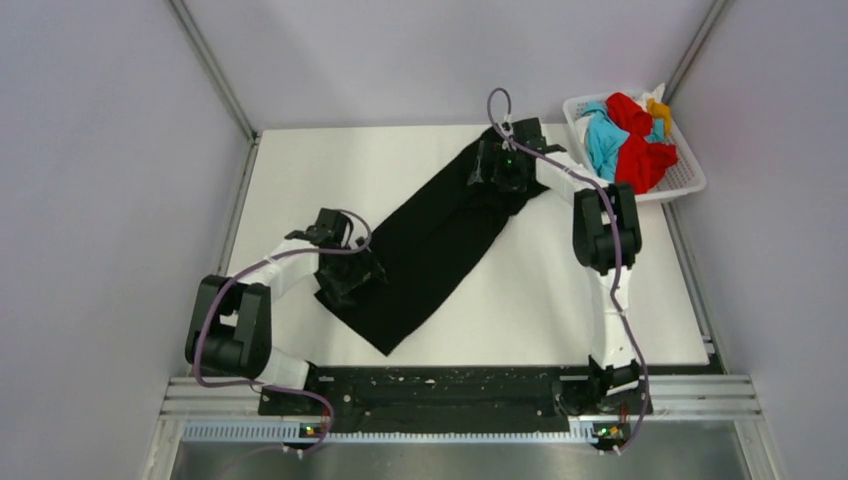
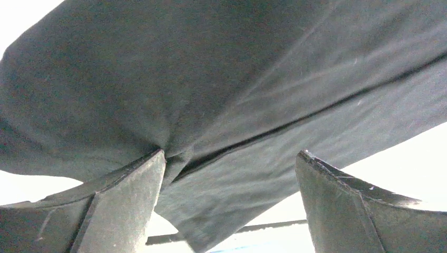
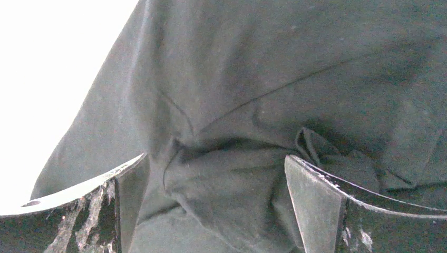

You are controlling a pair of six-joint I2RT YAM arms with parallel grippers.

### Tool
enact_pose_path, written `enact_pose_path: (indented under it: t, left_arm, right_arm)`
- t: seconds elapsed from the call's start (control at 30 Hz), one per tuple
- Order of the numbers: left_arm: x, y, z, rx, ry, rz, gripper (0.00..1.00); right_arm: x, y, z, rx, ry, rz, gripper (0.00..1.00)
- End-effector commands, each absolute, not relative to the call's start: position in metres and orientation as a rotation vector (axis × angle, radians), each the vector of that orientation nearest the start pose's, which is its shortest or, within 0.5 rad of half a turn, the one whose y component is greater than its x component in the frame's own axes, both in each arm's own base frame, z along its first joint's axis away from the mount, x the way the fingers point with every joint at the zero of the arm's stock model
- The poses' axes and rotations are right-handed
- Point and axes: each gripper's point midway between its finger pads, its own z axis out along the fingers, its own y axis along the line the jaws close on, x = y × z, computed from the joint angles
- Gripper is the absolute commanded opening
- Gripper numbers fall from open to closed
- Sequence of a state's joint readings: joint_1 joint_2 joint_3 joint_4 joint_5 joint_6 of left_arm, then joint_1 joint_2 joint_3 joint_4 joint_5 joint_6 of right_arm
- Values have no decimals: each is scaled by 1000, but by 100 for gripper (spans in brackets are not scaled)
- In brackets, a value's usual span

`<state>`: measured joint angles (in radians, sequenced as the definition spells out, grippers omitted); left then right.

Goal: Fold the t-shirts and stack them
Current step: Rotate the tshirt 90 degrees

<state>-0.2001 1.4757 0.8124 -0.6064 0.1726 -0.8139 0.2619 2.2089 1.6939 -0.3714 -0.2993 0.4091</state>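
Starting at the left, the left hand point(image 1: 352, 278) sits low on the near-left end of the black t-shirt point(image 1: 430, 240). Its jaws are spread wide and pinch nothing. In its wrist view the two fingers point(image 2: 132, 205) stand well apart with the dark cloth filling the space beyond them. A seam runs slantwise across that cloth, and a small pucker gathers just at the tip of the left finger.

The black t-shirt lies on the white desk point(image 1: 570, 300) as a long, narrow band. It runs diagonally from near-left to far-right, and its near corner points toward the arm bases.

At the far-right end of the band the right hand point(image 1: 507, 170) rests over the cloth, its jaws likewise wide open. Its wrist view shows the fingers point(image 3: 316, 200) apart, with a crumpled bunch of black fabric lying between them and a small fold beside the right finger. Neither finger closes on it.

Further right, at the far-right corner of the desk, stands a white lattice basket point(image 1: 690, 182). Piled inside it are the turquoise-blue t-shirt point(image 1: 603, 140) on the left, the red t-shirt point(image 1: 640, 155) in the middle and the orange-yellow t-shirt point(image 1: 659, 108) at the far side, all loose and unfolded.
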Motion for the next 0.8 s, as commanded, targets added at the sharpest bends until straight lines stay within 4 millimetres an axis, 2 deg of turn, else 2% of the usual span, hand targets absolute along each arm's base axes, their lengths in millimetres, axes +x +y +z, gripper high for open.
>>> enact_pose_path:
  t: [0.0, 0.03, 0.07, 0.1, 0.23, 0.33, 0.43, 0.47, 0.6, 0.67, 0.77]
  left_arm:
    - [204, -163, 39, -706, 2951, -762, 99]
    - [192, -174, 38, -636, 2987, -848, 99]
    - [177, -183, 35, -591, 3034, -903, 99]
    - [162, -190, 32, -542, 3087, -931, 99]
    - [129, -212, 28, -422, 3217, -1018, 99]
    - [128, -232, 37, -292, 3204, -1083, 99]
    - [129, -251, 47, -166, 3175, -1165, 99]
    - [127, -254, 47, -135, 3183, -1167, 99]
    - [122, -265, 42, -77, 3214, -1191, 99]
    - [129, -273, 45, -46, 3196, -1213, 99]
    - [145, -282, 53, 14, 3151, -1186, 99]
  right_arm:
    - [536, 209, 0, -123, 2586, 616, 99]
    - [547, 220, 4, -143, 2569, 645, 98]
    - [563, 232, 17, -173, 2520, 676, 99]
    - [572, 244, 17, -197, 2494, 709, 99]
    - [584, 289, 13, -270, 2414, 803, 99]
    - [583, 322, 17, -333, 2340, 845, 99]
    - [593, 349, 30, -324, 2242, 834, 99]
    - [600, 357, 41, -314, 2187, 841, 99]
    - [608, 387, 64, -261, 2070, 943, 99]
    - [607, 401, 71, -262, 2031, 978, 99]
    - [604, 417, 69, -275, 2000, 982, 99]
